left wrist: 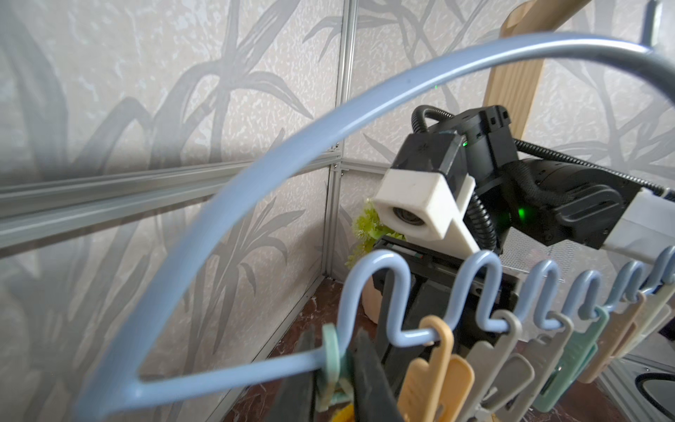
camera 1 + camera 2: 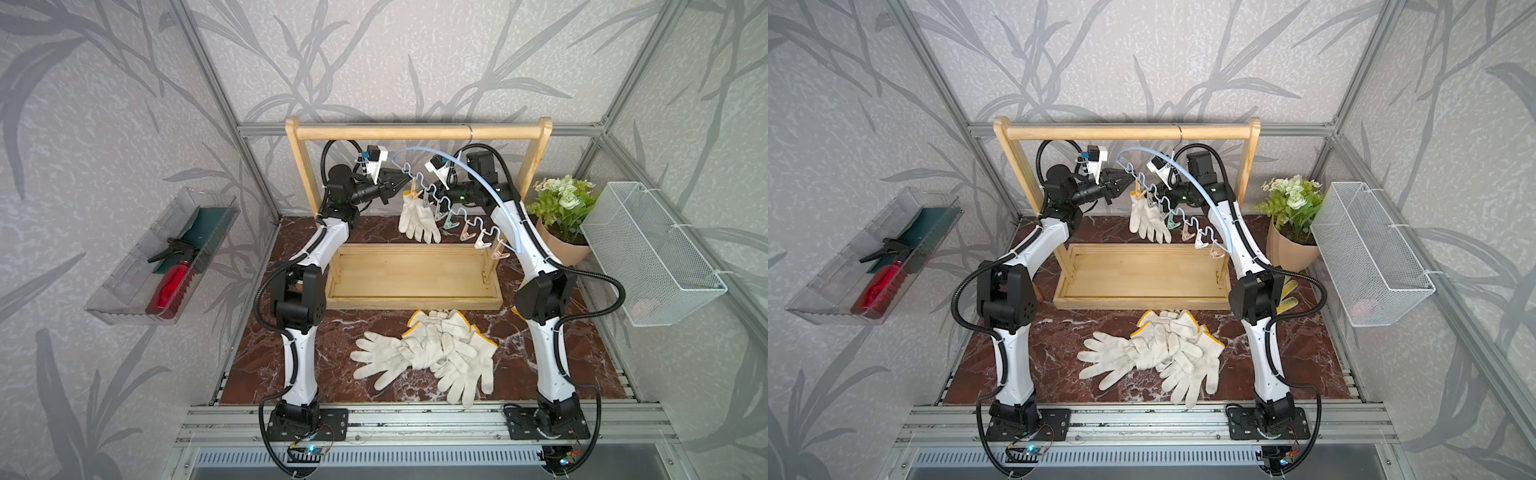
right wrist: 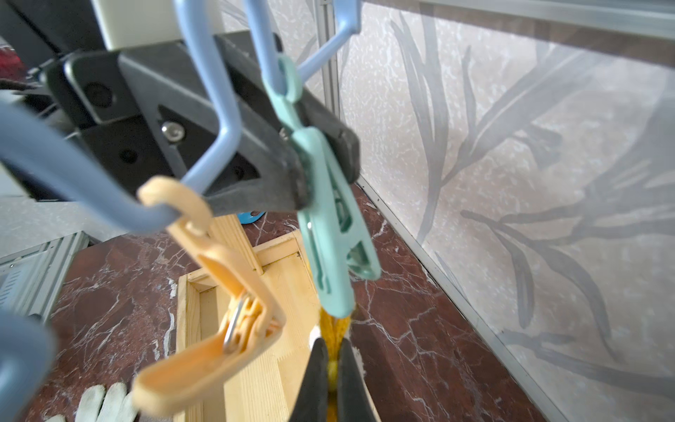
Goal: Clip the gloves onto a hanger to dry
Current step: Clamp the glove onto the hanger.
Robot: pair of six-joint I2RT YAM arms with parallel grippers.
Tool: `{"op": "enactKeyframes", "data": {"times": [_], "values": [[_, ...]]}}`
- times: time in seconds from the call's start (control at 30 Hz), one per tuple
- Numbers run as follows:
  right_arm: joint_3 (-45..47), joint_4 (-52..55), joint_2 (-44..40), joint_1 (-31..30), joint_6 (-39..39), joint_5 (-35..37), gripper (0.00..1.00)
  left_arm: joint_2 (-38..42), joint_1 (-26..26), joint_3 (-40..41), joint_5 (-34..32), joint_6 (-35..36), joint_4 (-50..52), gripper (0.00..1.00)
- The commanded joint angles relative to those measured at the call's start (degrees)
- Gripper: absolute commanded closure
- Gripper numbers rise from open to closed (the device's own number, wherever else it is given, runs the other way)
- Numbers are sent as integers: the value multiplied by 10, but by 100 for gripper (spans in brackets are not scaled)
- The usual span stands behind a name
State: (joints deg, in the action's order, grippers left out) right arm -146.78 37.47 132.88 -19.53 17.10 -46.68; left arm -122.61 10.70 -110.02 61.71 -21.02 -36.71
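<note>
Right gripper (image 3: 333,352): pinches glove cuff (image 3: 334,323); hold it steady.
Left gripper (image 3: 323,171): seemingly clamps mint clip (image 3: 328,226); you ease off slowly.

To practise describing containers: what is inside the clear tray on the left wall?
The clear tray holds a red spray bottle with a black trigger, lying partly over a dark green sheet. Whatever lies beneath those two is covered.

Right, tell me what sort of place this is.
Probably a staged laundry corner inside a robot cell: wallpapered panels in aluminium framing, a wooden rack carrying a clip hanger, left arm and right arm bolted to a rail.
</note>
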Motion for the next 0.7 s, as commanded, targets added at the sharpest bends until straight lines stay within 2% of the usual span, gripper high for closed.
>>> {"op": "enactKeyframes", "data": {"times": [0.0, 0.2, 0.67], "values": [[-25, 42, 17, 1, 30, -42, 100, -14, -8, -36, 67, -87, -92, 100], [-60, 59, 34, 6, 29, -46, 100, -17, -11, -35, 86, -96, -93, 100], [-65, 75, 25, 19, 44, -80, 100, -21, -28, -15, 112, -100, -93, 100]]}}
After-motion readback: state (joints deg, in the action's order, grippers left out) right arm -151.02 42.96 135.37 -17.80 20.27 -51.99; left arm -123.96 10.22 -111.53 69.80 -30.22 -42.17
